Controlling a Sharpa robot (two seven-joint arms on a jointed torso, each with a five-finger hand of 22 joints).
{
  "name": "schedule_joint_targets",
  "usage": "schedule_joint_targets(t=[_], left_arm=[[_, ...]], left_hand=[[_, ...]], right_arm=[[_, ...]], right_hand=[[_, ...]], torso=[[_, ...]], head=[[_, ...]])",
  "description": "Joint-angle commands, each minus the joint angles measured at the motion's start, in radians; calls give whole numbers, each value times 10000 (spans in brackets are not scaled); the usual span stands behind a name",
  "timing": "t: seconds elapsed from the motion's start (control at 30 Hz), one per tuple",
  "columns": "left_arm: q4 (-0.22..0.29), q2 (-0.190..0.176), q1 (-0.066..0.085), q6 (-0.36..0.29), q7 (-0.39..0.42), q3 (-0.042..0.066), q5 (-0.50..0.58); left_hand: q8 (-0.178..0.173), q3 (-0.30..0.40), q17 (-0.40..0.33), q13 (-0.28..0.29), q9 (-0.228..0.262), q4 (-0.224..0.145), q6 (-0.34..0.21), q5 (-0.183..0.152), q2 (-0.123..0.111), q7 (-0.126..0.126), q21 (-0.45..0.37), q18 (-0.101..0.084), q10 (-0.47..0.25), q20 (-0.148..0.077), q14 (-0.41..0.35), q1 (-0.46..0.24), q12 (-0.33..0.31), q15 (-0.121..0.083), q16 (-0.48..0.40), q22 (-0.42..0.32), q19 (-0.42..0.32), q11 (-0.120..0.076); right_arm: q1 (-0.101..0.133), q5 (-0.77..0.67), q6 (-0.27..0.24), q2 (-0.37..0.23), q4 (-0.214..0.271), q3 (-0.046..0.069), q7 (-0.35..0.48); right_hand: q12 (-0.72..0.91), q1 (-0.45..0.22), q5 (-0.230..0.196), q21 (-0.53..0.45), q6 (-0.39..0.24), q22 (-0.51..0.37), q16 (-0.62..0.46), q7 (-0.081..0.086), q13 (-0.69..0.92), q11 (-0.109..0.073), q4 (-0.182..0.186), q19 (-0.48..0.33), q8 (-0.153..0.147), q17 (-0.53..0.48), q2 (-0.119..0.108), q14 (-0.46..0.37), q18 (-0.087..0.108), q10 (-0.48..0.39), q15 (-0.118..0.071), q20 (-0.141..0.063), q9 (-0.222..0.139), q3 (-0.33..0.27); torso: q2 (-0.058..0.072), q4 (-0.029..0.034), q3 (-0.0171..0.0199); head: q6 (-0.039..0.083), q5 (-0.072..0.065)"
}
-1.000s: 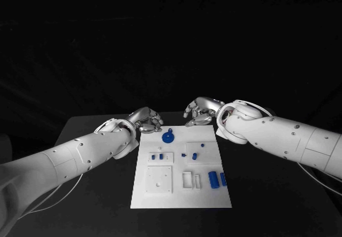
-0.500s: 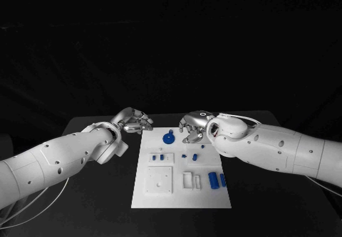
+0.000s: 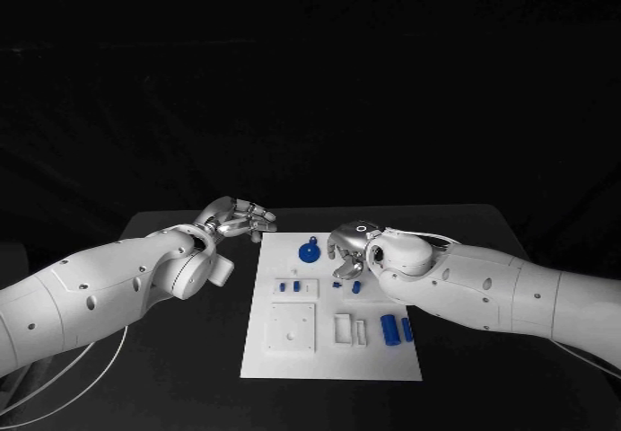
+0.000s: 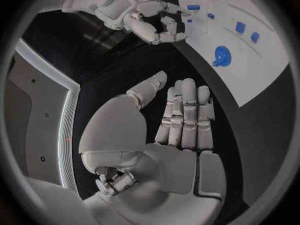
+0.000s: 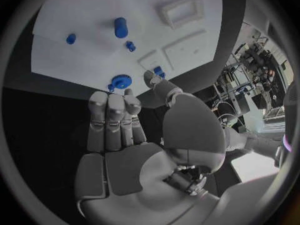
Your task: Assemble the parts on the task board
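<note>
The white task board [image 3: 298,355] lies in the middle of the black table. A blue gear [image 3: 308,252] sits near its far end, also seen as the gear [image 5: 120,80] and gear [image 4: 222,55]. Small blue parts [image 3: 289,286] stand at mid-board, and two blue cylinders [image 3: 389,329] lie at the near right. My right hand [image 3: 349,247] hovers over the board just right of the gear, fingers loosely bent, holding nothing; its palm [image 5: 125,130] is bare. My left hand [image 3: 237,218] is off the board's far left corner, and its fingers [image 4: 184,115] are loosely bent and hold nothing.
A raised square plate [image 3: 292,325] and a small white frame [image 3: 345,327] sit on the board's near half. Black table [image 3: 155,377] surrounds the board on all sides. My right hand [image 4: 156,25] shows beyond the left one.
My right hand has come down from the board's far edge to a spot over the board beside the gear. My left hand has drawn back a little, away from the board's corner.
</note>
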Motion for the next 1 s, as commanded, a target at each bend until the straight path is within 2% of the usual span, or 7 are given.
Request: schedule_joint_targets(t=[0.03, 0.17, 0.3, 0.43, 0.63, 0.77, 1.0], left_arm=[[78, -28, 11, 237, 143, 8, 794], [118, -53, 11, 304, 149, 8, 917], [160, -65, 10, 361, 148, 7, 972], [177, -64, 10, 438, 153, 6, 986], [230, -72, 9, 470, 173, 6, 1027], [251, -87, 9, 485, 178, 5, 1040], [330, -98, 9, 574, 184, 5, 1096]], left_hand=[[-21, -52, -37, 18, 19, 10, -98, -24, 28, 11, -102, -140, 1, -128, -95, -113, -57, 21, -170, -36, -113, 81], [-20, -52, -40, 22, 22, 16, -100, -19, 47, 12, -124, -146, 2, -124, -94, -117, -57, 26, -205, -41, -118, 83], [-29, -52, -40, 25, 21, 23, -118, -8, 76, 18, -144, -152, -1, -122, -87, -123, -61, 29, -238, -47, -118, 85], [-34, -53, -40, 27, 21, 23, -131, -2, 90, 23, -160, -157, -7, -120, -86, -126, -64, 32, -261, -51, -120, 88], [-37, -53, -39, 30, 22, 24, -141, 6, 118, 27, -178, -161, -11, -117, -82, -127, -66, 35, -288, -56, -121, 90], [-37, -53, -38, 32, 24, 23, -145, 12, 128, 28, -187, -163, -10, -116, -80, -127, -66, 36, -299, -58, -122, 90], [-41, -55, -36, 34, 25, 23, -157, 20, 145, 33, -202, -168, -16, -114, -78, -130, -68, 39, -319, -61, -123, 93]], right_arm=[[-105, -404, 187, 112, -162, 7, -355], [-287, -446, 163, 250, -364, 4, -368], [-449, -446, 59, 335, -499, 3, -313], [-541, -446, 32, 413, -619, 3, -255], [-701, -493, -41, 532, -916, 2, -211], [-724, -496, -103, 578, -1031, 2, -158], [-764, -468, -252, 716, -1234, 2, 74]], right_hand=[[58, -48, -58, 76, 190, 201, 58, 138, 5, -18, 80, -71, 35, 114, -115, -83, 314, -61, 27, 12, 18, 61], [62, -51, -67, 83, 192, 199, 68, 138, 4, -17, 109, -87, 33, 108, -122, -101, 314, -80, 28, 12, 21, 94], [76, 29, -133, 94, 165, 194, 92, 150, 5, -6, 109, -144, 8, 94, -145, -163, 314, -145, 39, 13, 20, 206], [102, 137, -196, 107, 171, 190, 124, 154, 9, 0, 92, -182, 2, 83, -141, -208, 314, -188, 46, 18, 25, 349], [150, 247, -238, 145, 219, 193, 182, 148, 17, -4, 57, -200, 18, 79, -139, -235, 314, -213, 46, 23, 39, 509], [184, 274, -254, 175, 252, 197, 222, 142, 28, -9, 45, -203, 31, 83, -137, -245, 314, -224, 42, 27, 49, 577], [240, 338, -274, 221, 343, 200, 292, 121, 48, -27, 6, -233, 71, 92, -111, -295, 314, -275, 31, 32, 74, 729]], torso=[[15, 37, -20], [18, 45, -31], [18, 29, -21], [14, 9, -14], [20, 21, -22], [26, 11, -8], [33, 11, -20]], head=[[-27, -12], [-38, 2], [-68, 14], [-78, 46], [-82, 68], [-92, 100], [-102, 128]])
